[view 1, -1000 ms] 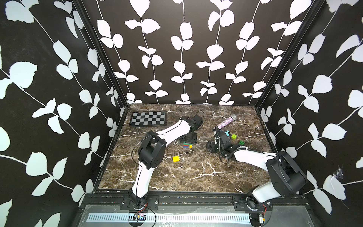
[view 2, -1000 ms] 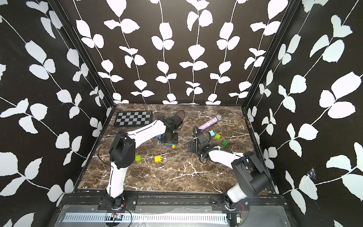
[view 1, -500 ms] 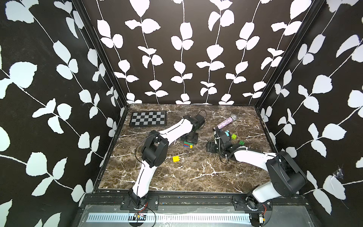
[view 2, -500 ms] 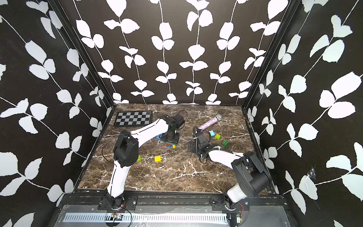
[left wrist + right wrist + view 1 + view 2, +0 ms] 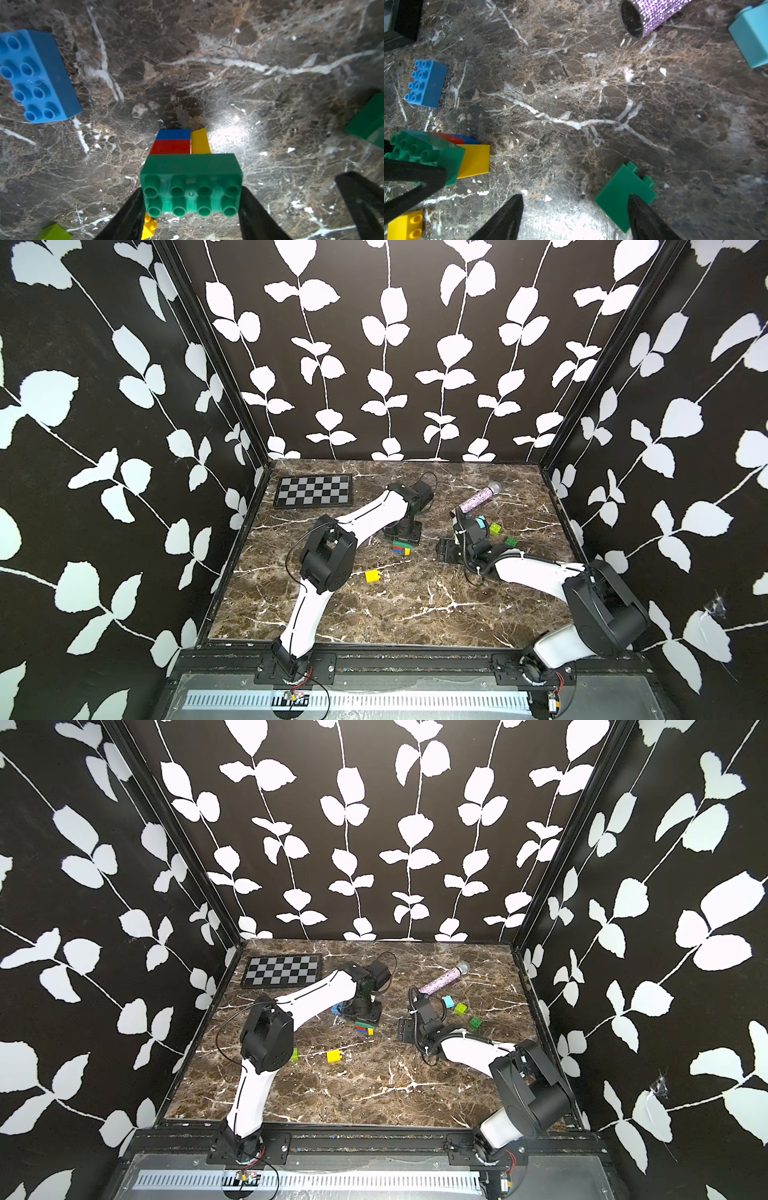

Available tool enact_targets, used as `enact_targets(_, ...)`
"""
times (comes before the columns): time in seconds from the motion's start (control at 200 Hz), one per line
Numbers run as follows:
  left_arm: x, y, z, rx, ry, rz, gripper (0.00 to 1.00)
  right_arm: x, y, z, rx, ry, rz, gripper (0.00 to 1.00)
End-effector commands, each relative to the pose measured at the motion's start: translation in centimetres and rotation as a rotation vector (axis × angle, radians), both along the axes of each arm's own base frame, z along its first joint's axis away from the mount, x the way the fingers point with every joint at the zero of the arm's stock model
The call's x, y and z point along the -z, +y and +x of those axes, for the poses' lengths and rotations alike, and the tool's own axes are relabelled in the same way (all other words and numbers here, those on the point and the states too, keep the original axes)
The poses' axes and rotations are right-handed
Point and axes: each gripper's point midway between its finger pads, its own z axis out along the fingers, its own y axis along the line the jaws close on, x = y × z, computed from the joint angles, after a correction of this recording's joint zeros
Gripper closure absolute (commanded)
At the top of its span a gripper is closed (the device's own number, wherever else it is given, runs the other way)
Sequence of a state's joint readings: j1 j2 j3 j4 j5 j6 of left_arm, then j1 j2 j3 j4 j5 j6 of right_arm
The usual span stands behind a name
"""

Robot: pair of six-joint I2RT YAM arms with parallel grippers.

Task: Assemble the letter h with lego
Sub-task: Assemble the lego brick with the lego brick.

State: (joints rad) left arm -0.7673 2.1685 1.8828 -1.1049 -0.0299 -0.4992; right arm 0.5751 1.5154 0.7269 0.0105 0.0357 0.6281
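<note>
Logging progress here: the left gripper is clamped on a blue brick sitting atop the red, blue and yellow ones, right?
No: the left gripper clamps a green brick, not a blue one; the left wrist view shows it, atop the red brick, blue brick and yellow brick.

Microphone [image 5: 478,499] behind bricks [image 5: 495,528], right of board [image 5: 313,496]
</note>
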Motion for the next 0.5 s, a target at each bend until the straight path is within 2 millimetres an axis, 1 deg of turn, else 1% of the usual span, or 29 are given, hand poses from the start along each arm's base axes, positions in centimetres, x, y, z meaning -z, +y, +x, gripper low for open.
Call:
enact_targets(0.0,-2.1,0.1,0.2,-0.060,-0.022,-0.051,1.00,-1.6,0.7,0.6,-0.001,-0.033,0.031,0.22)
enact_targets(0.135,-2.4,1.1,0.4,-0.102,-0.040,-0.042,1.00,-1.6,0.7,0.6,-0.002,-0.031,0.033,0.21)
enact_targets(0.315,-2.6,2.1,0.1,-0.130,-0.048,-0.013,1.00,-1.6,0.8,0.6,-0.006,-0.030,0.036,0.21)
enact_targets(0.39,-2.7,2.3,0.0,-0.132,-0.050,-0.012,1.00,-1.5,0.9,0.6,-0.010,-0.026,0.040,0.21)
enact_targets(0.495,-2.4,1.8,-0.2,-0.125,-0.033,-0.033,1.00,-1.5,1.0,0.6,-0.013,-0.024,0.041,0.22)
